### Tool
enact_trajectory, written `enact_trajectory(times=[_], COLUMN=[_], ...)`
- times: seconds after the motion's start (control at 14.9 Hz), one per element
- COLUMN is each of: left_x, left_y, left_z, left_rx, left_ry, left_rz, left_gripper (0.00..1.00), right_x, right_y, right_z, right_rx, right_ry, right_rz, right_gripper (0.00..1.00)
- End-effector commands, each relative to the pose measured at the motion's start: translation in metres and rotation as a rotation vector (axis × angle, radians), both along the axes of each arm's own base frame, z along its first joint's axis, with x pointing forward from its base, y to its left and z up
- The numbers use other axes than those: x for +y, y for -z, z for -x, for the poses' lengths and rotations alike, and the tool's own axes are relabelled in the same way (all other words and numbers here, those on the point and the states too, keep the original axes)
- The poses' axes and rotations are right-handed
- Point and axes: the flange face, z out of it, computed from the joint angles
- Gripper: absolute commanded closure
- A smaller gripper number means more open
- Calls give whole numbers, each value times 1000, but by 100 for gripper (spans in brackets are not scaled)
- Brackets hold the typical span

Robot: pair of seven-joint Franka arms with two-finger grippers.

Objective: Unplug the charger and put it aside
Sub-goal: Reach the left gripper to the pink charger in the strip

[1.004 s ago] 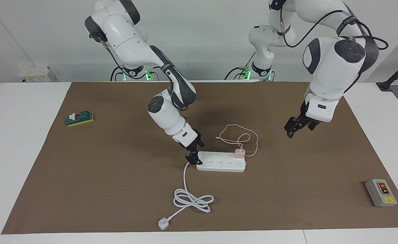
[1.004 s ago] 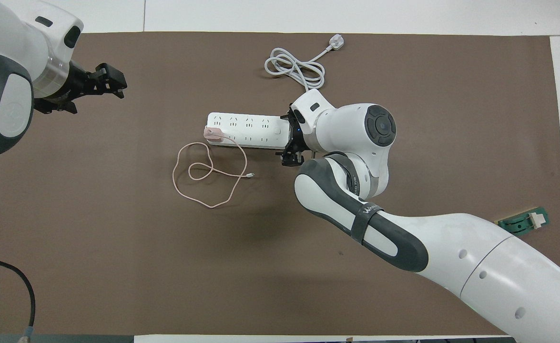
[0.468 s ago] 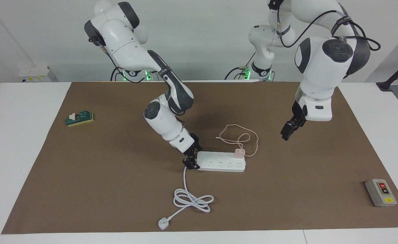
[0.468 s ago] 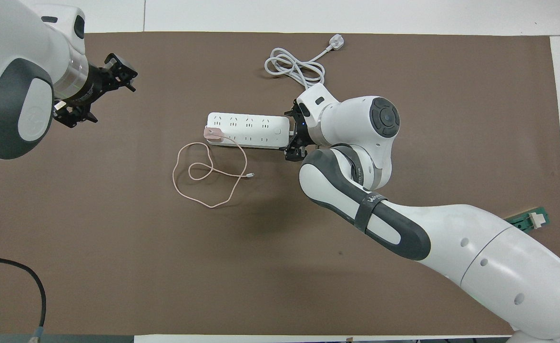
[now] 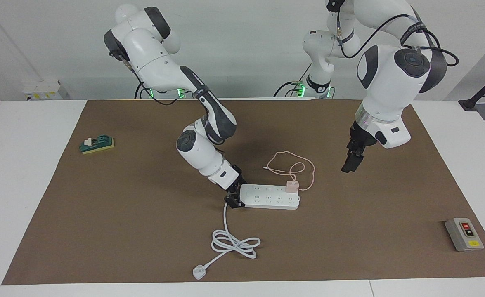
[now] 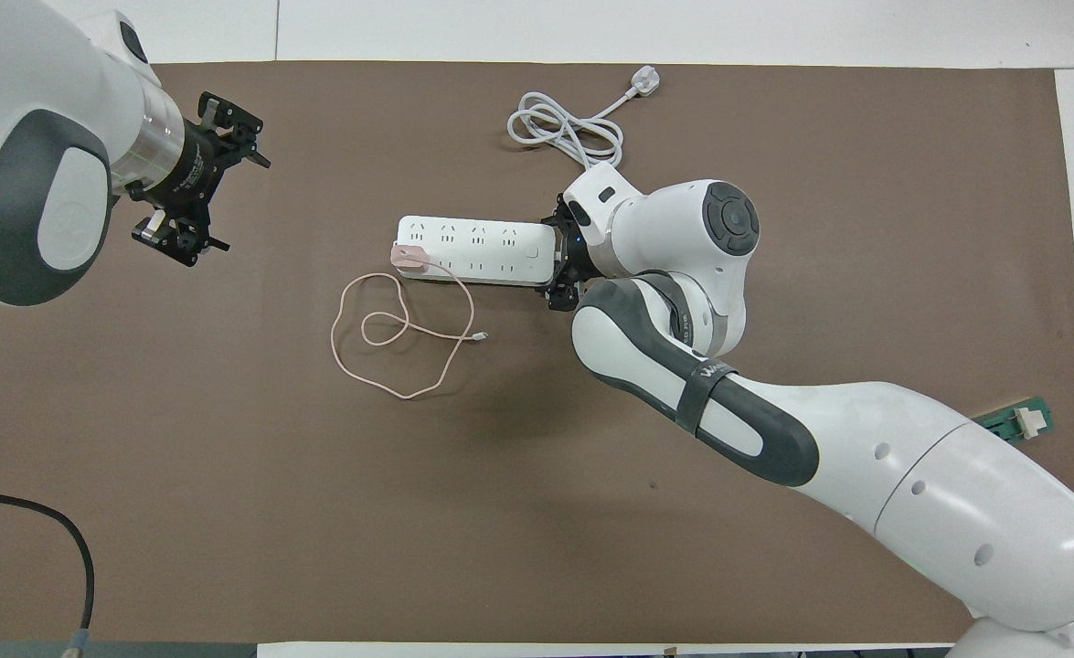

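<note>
Right arm, entering upper left of facing frame, has lowered; right gripper now at cord end of power strip, fingers straddling it, still open.

Left gripper has rotated downward at frame right, fingers apart, empty.

Charger remains plugged in, frame centre. Extraction not started.
</note>
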Motion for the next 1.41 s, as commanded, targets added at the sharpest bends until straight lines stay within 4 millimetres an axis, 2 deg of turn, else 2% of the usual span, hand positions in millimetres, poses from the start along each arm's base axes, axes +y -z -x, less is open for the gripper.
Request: enact_trajectory(times=[0.0, 0.2, 0.47, 0.6, 0.74, 0.87, 1.0, 1.2, 1.34], left_x=[-13, -38, -57, -64, -79, -93, -101, -109, -122], left_y=[7, 32, 65, 68, 85, 106, 120, 129, 139], left_z=[-3, -2, -6, -9, -15, -19, -19, -19, -13], left_rx=[22, 65, 124, 100, 75, 61, 62, 26, 36], left_ry=[-121, -243, -262, -287, -318, -334, -325, -363, -354], left_rz=[9, -2, 31, 53, 64, 57, 36, -5, -15], left_gripper=[0, 0, 0, 0, 0, 0, 0, 0, 0], right_x=[17, 34, 32, 32, 31, 24, 21, 20, 20], right_y=[4, 3, 4, 4, 5, 20, 23, 23, 23], right_z=[6, 13, 11, 11, 11, 9, 7, 7, 7], right_rx=[22, 30, 11, 9, 10, 29, 7, 19, 22], right_ry=[-44, -27, -15, -16, -15, -5, -43, -28, -26], right_rz=[-21, -62, -66, -66, -66, -66, -63, -81, -83], right_gripper=[0, 0, 0, 0, 0, 6, 9, 48, 71])
